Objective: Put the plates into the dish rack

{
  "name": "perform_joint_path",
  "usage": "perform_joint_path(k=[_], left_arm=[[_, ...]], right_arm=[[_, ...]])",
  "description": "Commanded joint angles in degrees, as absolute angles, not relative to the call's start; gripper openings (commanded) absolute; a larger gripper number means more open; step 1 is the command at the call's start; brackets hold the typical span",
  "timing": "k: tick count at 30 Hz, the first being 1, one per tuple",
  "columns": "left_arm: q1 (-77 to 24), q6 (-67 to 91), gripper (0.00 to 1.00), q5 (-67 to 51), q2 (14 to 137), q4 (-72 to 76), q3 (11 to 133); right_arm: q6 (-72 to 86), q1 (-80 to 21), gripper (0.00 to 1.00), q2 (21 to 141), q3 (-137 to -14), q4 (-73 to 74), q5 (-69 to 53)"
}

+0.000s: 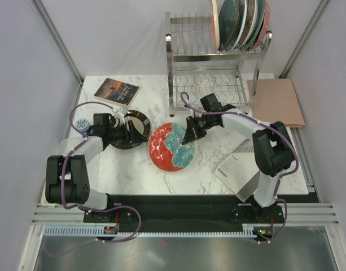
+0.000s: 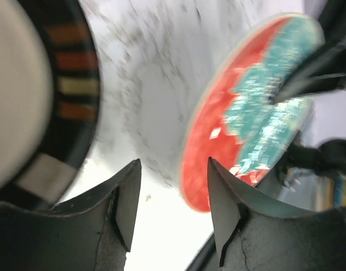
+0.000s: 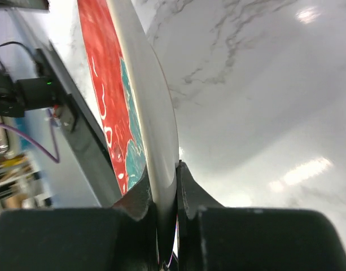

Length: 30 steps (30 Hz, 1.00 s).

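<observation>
Nearest the arm bases, a grey printed sheet (image 1: 236, 167) lies on the marble table (image 1: 133, 169), by the right arm.

Next out, at table centre, is the red plate with a teal flower (image 1: 167, 152). The right gripper (image 1: 185, 139) has its fingers pinched onto this plate's right-hand rim. In the right wrist view the pads (image 3: 189, 192) press both faces of the pale rim, with no gap showing. We cannot tell whether the plate's far edge is resting on the marble.

Left of it, near but apart, is the dark brown plate (image 1: 138, 119), flat on the table, its patterned rim showing in the left wrist view. The left gripper (image 1: 140, 131) sits low over this plate's right part and points toward the red plate. Its fingers (image 2: 127, 192) are spread wide with the red plate's edge and bare table showing between them, but it holds nothing.

A small blue-white cup (image 1: 80, 123) stands at the left edge, beside the left arm. Further back on the left lies a dark-covered book (image 1: 116, 90).

At the far edge stands the dish rack (image 1: 215, 56), two tiers of silver wire. A row of plates (image 1: 240, 22) stands on edge in the right half of the upper tier; the upper left slots and the lower tier hold no plates. A pinkish board (image 1: 277, 101) lies just right of the rack.
</observation>
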<state>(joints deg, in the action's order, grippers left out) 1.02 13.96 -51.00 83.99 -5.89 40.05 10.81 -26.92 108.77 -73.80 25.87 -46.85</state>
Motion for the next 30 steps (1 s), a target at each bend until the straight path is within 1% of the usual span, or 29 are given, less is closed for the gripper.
perform_joint_path(k=[1, 4, 5, 6, 7, 8, 10, 11, 14, 15, 16, 17, 18, 20, 21, 22, 24, 27, 28, 30], left_arm=[[1.67, 7.04, 0.58, -41.5, 78.59, -8.79, 45.69], [1.76, 7.2, 0.58, -40.61, 77.44, -6.77, 46.75], [1.67, 7.47, 0.58, -40.78, 77.61, -6.16, 47.02], [1.67, 7.91, 0.58, -41.04, 77.96, -5.54, 47.37], [1.67, 8.78, 0.58, -41.65, 78.66, -4.67, 48.16], [1.67, 9.31, 0.58, -41.92, 80.05, -4.22, 48.69], [1.67, 10.98, 0.58, -43.58, 82.08, -3.35, 50.44], [1.67, 11.77, 0.58, -43.94, 84.0, -3.17, 51.15], [1.67, 15.02, 0.58, -44.91, 86.56, -1.5, 52.91], [1.67, 15.55, 0.58, -45.26, 86.66, -0.97, 53.17], [1.67, 16.34, 0.61, -45.79, 86.83, -0.36, 53.17], [1.58, 16.52, 0.62, -45.96, 86.92, -0.26, 53.17], [1.58, 16.52, 0.62, -46.05, 87.1, 1.13, 53.17], [1.49, 16.7, 0.63, -45.97, 87.27, 1.93, 52.91], [1.49, 16.87, 0.63, -45.97, 87.19, 2.28, 52.56], [1.49, 17.4, 0.63, -45.97, 87.1, 2.81, 51.86], [1.49, 18.54, 0.63, -45.97, 86.75, 4.74, 50.02], [1.23, 19.07, 0.63, -45.97, 85.7, 6.59, 47.91], [1.06, 19.07, 0.63, -45.88, 85.0, 6.94, 47.38], [0.97, 18.9, 0.63, -45.88, 84.47, 7.47, 46.41]], right_arm=[[2.73, -26.28, 0.0, 93.09, -86.64, 35.76, -38.81], [2.82, -28.2, 0.0, 87.73, -93.76, 36.04, -28.52], [2.46, -29.43, 0.0, 86.58, -97.35, 35.95, -18.99], [1.68, -31.18, 0.0, 84.83, -98.86, 35.69, -12.2], [0.97, -35.03, 0.0, 84.03, -100.09, 34.47, -6.21], [0.44, -36.9, 0.0, 83.07, -102.28, 33.84, 4.81], [-1.67, -41.21, 0.0, 82.97, -104.23, 30.42, 13.49], [-2.37, -42.26, 0.0, 84.01, -106.94, 29.19, 21.45], [-5.96, -44.38, 0.0, 87.52, -115.12, 24.36, 28.81], [-7.11, -44.3, 0.0, 88.15, -117.05, 19.73, 32.22], [-8.86, -44.3, 0.0, 88.85, -120.64, 17.43, 33.04], [-11.14, -44.38, 0.0, 89.81, -121.89, 15.23, 33.13], [-15.6, -44.38, 0.0, 90.09, -122.17, 7.98, 34.44], [-20.8, -44.38, 0.0, 91.66, -123.05, 1.7, 35.06], [-24.4, -44.38, 0.0, 92.19, -122.79, -6.42, 35.5], [-26.52, -44.3, 0.0, 92.98, -123.04, -9.46, 35.77], [-29.86, -44.38, 0.0, 96.49, -124.97, -16.13, 35.68], [-30.41, -44.12, 0.0, 103.6, -132.07, -21.43, 41.99], [-30.32, -43.95, 0.0, 105.71, -137.58, -22.4, 45.84], [-30.76, -43.25, 0.0, 110.47, -140.79, -27.12, 48.77]])
